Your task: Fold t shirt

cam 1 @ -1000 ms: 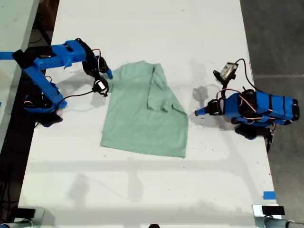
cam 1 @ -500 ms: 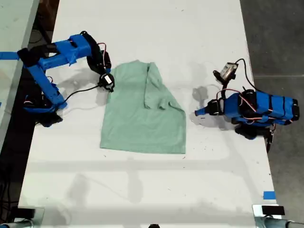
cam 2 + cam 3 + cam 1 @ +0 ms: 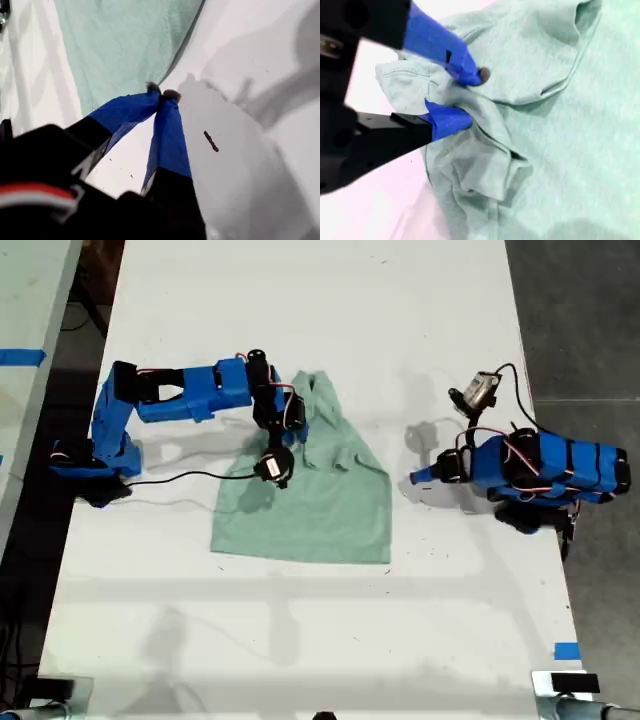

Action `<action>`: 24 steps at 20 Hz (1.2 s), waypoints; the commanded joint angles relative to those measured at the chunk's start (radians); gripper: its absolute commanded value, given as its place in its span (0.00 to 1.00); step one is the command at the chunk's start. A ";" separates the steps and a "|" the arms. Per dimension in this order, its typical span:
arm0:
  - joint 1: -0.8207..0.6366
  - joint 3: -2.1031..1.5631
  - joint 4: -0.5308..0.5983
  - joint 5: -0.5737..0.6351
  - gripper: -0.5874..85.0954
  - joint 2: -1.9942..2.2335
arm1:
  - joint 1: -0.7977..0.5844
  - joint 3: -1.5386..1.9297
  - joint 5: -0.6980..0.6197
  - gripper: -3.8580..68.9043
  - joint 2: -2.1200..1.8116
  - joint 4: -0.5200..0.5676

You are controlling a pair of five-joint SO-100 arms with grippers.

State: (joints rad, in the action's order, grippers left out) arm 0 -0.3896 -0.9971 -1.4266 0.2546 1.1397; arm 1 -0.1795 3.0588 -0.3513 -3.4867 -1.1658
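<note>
T shirt (image 3: 320,510) lies mid tabletop (image 3: 300,300), mostly flat. Its hem is toward the near edge and its collar end is on the far side. One side panel with a sleeve is already lapped over the body on the exterior view's right.

My second pincer (image 3: 470,97) reaches in from the exterior view's left, over the far part of the shirt (image 3: 297,432). Its jaws pinch a bunched ridge of cloth near the sleeve, which reads as a grip on fabric. I can't tell if it holds one layer or two.

My first pincer (image 3: 161,93) has its tips pressed together and holds nothing. It sits low on bare tabletop just beside the shirt's edge on the exterior view's right (image 3: 415,477).

Step in hand looks like carrying the left side across to fold it over.

To do it well:
- Lift only enough to clear the layer below.
- Travel straight across toward the exterior view's right, so the crease runs parallel to the shirt's side.
- Watch that the body doesn't drag and that the lapped panel isn't pulled loose.
- Lay the cloth down before letting go.

The bunched grip may leave wrinkles. The first pincer could pin the far edge if the cloth slides.
</note>
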 commanded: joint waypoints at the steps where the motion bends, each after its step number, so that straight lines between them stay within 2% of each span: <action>1: -0.018 0.066 -0.023 0.015 0.20 0.061 | 0.020 0.043 -0.009 0.07 -0.020 0.008; 2: -0.032 0.064 -0.058 0.041 0.14 0.117 | 0.020 0.043 -0.009 0.07 -0.020 0.008; 3: -0.049 0.049 -0.103 0.044 0.01 0.193 | 0.020 0.043 -0.009 0.07 -0.020 0.008; 5: -0.083 -0.048 -0.153 0.041 0.00 0.422 | 0.020 0.043 -0.009 0.07 -0.020 0.008; 7: -0.098 -0.265 -0.149 0.018 0.00 0.738 | 0.020 0.043 -0.009 0.07 -0.020 0.008; 8: -0.057 -0.451 -0.120 -0.034 0.00 0.927 | 0.020 0.043 -0.009 0.07 -0.020 0.008; 9: 0.049 -0.718 0.038 -0.118 0.00 1.170 | 0.020 0.043 -0.009 0.07 -0.020 0.008; 10: 0.164 -1.017 0.265 -0.173 0.00 1.407 | 0.020 0.043 -0.009 0.07 -0.020 0.008; 11: 0.236 -1.262 0.407 -0.219 0.00 1.601 | 0.020 0.043 -0.009 0.07 -0.020 0.008; 12: 0.241 -1.448 0.459 -0.258 0.00 1.769 | 0.020 0.043 -0.006 0.07 -0.020 0.008; 14: 0.196 -1.789 0.541 -0.241 0.00 2.149 | 0.021 0.043 -0.003 0.07 -0.020 0.006; 16: 0.198 -2.008 0.479 -0.233 0.00 2.471 | 0.018 0.043 -0.005 0.07 -0.020 0.006; 20: 0.169 -2.189 0.480 -0.146 0.00 2.467 | 0.020 0.043 -0.005 0.07 -0.020 0.008; 24: 0.189 -2.194 0.457 -0.169 0.01 2.467 | 0.020 0.043 0.000 0.07 -0.020 0.006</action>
State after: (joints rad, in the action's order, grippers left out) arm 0 -0.2025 -3.1769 -0.9679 0.0951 3.5987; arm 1 -0.1687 3.0588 -0.3513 -3.4867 -1.1658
